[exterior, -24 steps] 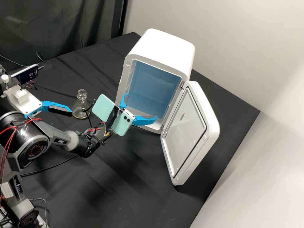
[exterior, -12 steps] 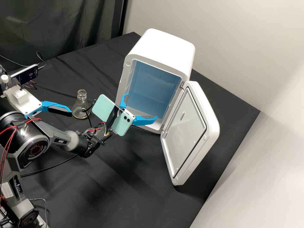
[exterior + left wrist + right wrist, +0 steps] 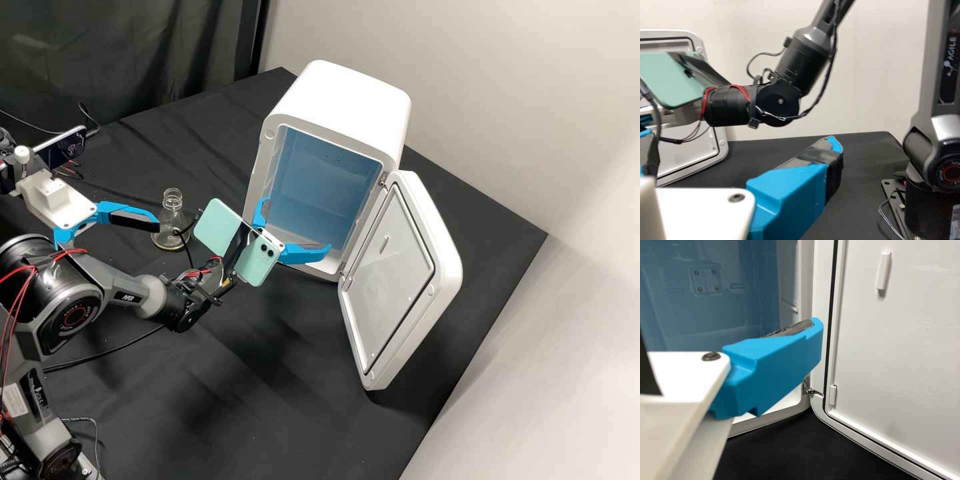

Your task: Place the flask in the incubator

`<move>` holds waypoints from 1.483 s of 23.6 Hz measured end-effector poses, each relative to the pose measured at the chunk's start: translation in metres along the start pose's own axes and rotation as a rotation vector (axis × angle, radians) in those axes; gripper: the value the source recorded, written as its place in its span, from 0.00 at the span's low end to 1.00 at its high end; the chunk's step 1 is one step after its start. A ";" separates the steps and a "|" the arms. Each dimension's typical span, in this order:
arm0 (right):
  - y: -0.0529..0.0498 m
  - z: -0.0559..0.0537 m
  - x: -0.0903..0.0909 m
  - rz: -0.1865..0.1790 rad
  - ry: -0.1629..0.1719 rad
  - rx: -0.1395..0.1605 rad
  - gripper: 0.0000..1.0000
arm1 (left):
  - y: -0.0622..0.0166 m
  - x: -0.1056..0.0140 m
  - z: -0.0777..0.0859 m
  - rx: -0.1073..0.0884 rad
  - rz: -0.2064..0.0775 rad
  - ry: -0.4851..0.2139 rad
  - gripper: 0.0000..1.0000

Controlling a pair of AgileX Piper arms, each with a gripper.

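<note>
At the left, the left gripper (image 3: pixel 110 223) is seen spread with nothing between its fingers. One fingertip lies at the side of the flask (image 3: pixel 170 223); whether it touches or is just short cannot be told. The flask is stood upright on the bench (image 3: pixel 267 373), between the two grippers and near the open mouth of the incubator (image 3: pixel 347 100). It is judged light, stiff, smooth and breakable, being clear glass that is narrow at the neck and wide at the foot. A hold across the neck just under the lip is therefore advised, with mild pressure, since the sloped cone would likely be squeezed out of the pads. Further right, the right gripper (image 3: pixel 297 225) is likewise spread and empty, held at the incubator's mouth, and the door (image 3: pixel 393 273) stands wide open. The flask's place against the finger is given by the high view. The right arm (image 3: pixel 775 100), close by, is given by the left wrist view. A screwed plate (image 3: pixel 705 277) on the blue back wall and a catch (image 3: pixel 883 271) on the door's inner face are given by the right wrist view.
</note>
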 end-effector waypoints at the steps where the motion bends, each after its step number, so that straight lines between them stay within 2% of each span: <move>1: 0.000 0.000 0.000 0.000 0.000 0.000 1.00 | 0.0018 0.000 -0.001 -0.006 0.006 0.003 1.00; 3: 0.000 0.000 0.000 0.000 0.000 0.000 1.00 | 0.0020 -0.002 -0.002 -0.003 0.011 0.002 1.00; 5: 0.000 0.000 0.000 0.000 0.000 0.000 1.00 | -0.0008 -0.004 -0.004 0.005 -0.002 0.001 1.00; 7: 0.000 0.000 0.000 0.000 0.000 0.000 1.00 | -0.0030 -0.008 -0.006 0.004 -0.013 0.001 1.00; 9: 0.000 0.000 0.000 0.000 0.000 0.000 1.00 | -0.0020 -0.012 -0.010 0.001 -0.013 0.006 1.00; 12: 0.000 0.000 0.000 0.000 0.000 0.000 1.00 | -0.0039 -0.017 -0.017 -0.011 -0.015 0.018 1.00; 14: 0.000 0.000 0.000 0.000 0.000 0.000 1.00 | -0.0075 -0.022 -0.022 -0.002 -0.023 0.023 1.00; 17: 0.000 0.000 0.000 0.000 0.000 0.000 1.00 | -0.0143 -0.030 -0.028 -0.004 -0.045 0.022 1.00; 19: 0.000 0.000 0.000 0.000 0.000 0.000 1.00 | -0.0177 -0.034 -0.033 0.004 -0.060 0.033 1.00; 20: 0.000 0.000 0.000 0.000 0.000 0.000 1.00 | -0.0193 -0.037 -0.036 0.006 -0.065 0.040 1.00; 23: 0.000 0.000 0.000 0.000 0.000 0.000 1.00 | -0.0217 -0.044 -0.040 0.013 -0.053 0.040 1.00; 26: 0.000 0.000 0.000 0.000 0.000 0.000 1.00 | -0.0264 -0.051 -0.043 0.021 -0.066 0.037 1.00; 28: 0.000 0.000 0.000 0.000 0.000 0.000 1.00 | -0.0307 -0.056 -0.045 0.025 -0.087 0.041 1.00; 35: 0.000 0.000 0.000 0.000 0.000 0.000 1.00 | -0.0316 -0.058 -0.048 0.023 -0.088 0.054 1.00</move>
